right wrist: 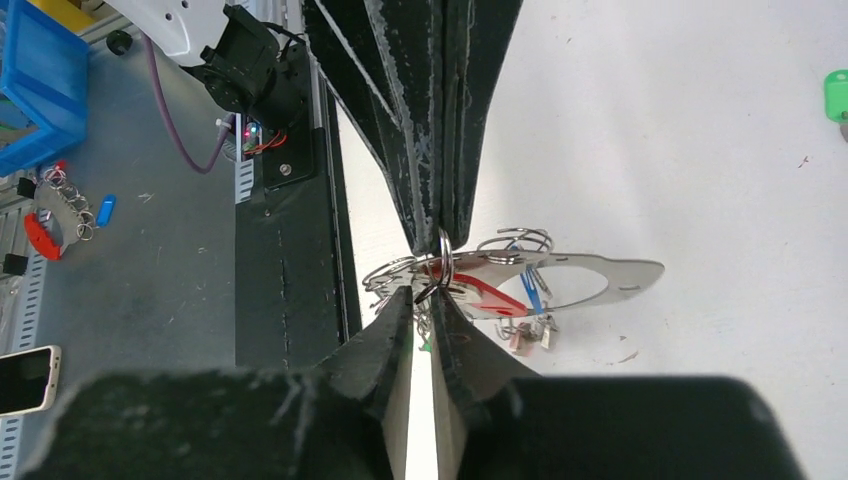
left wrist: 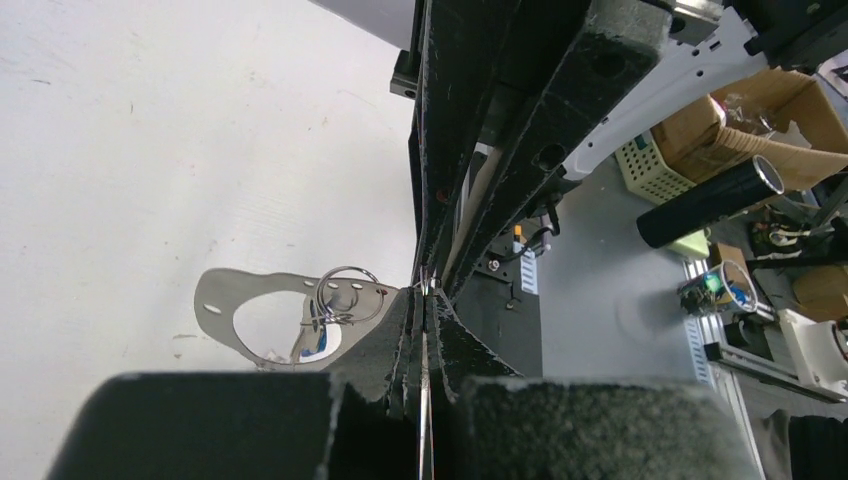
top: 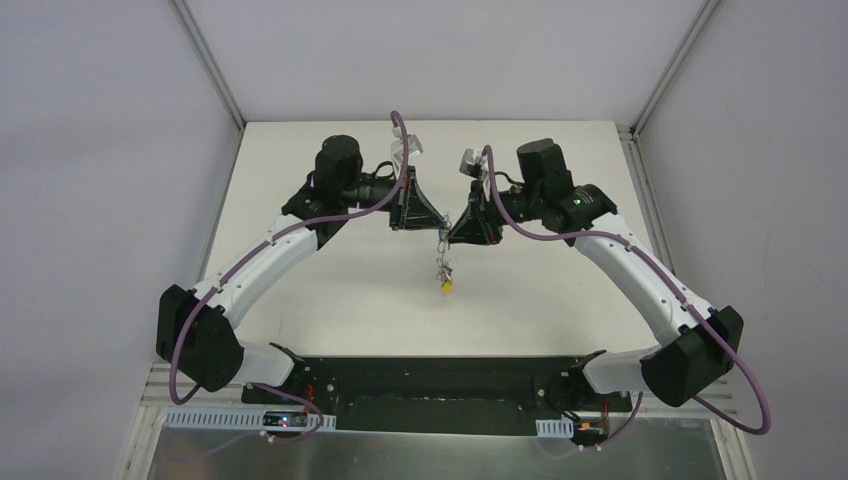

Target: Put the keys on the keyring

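Both grippers meet tip to tip above the middle of the table. My left gripper point(top: 438, 229) point(left wrist: 427, 296) is shut on the keyring point(left wrist: 424, 400), a thin grey wire running between its jaws. My right gripper point(top: 452, 233) point(right wrist: 422, 296) faces it with its jaws a narrow gap apart and a wire ring point(right wrist: 444, 258) at its tips. Below them hangs a bunch of keys point(top: 441, 267) with a yellow tag point(top: 447, 286). The right wrist view shows a red tag point(right wrist: 490, 293), a blue tag point(right wrist: 532, 290) and a flat metal plate with an oval hole point(right wrist: 625, 272). A green tag point(right wrist: 836, 95) lies apart on the table.
The black base plate point(top: 430, 385) spans the table's near edge. Grey enclosure walls stand at the left, right and back. Beyond the table are a blue bin point(right wrist: 35, 85), a phone point(right wrist: 25, 380) and cardboard boxes point(left wrist: 740, 125).
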`<act>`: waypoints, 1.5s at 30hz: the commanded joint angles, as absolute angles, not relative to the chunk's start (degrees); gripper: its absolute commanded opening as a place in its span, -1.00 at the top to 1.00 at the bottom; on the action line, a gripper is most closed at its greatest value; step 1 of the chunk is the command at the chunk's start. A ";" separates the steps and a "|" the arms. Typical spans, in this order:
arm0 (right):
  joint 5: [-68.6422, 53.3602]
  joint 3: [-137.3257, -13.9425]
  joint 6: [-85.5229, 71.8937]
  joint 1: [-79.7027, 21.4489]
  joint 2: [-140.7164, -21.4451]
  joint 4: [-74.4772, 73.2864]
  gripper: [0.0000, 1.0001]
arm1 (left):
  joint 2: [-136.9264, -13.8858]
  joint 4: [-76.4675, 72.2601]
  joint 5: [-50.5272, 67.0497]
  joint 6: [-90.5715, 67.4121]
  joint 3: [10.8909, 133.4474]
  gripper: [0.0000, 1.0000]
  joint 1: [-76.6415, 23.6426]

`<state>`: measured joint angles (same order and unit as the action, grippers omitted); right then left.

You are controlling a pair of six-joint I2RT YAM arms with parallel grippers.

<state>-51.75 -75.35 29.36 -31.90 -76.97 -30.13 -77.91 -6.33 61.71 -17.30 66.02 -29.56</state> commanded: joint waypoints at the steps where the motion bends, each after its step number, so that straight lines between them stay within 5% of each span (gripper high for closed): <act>1: -52.92 -75.44 28.73 -31.95 -75.31 -27.52 0.78 | -76.84 -14.77 62.82 -22.93 66.19 1.00 -29.36; 9: -52.20 -74.45 27.46 -32.53 -76.04 -26.01 0.94 | -76.77 -15.52 58.73 -24.51 65.22 1.00 -29.27; 24: -47.56 -75.08 26.93 -33.33 -76.19 -25.49 0.77 | -77.47 -15.74 55.18 -25.66 64.34 1.00 -28.18; 45: -44.88 -76.64 27.25 -35.19 -78.55 -25.84 0.90 | -78.68 -14.26 50.84 -27.42 64.60 1.00 -28.04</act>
<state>-44.05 -74.78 27.24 -34.04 -77.84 -26.81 -79.18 -11.29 52.64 -26.44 63.81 -28.75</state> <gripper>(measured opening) 0.054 0.008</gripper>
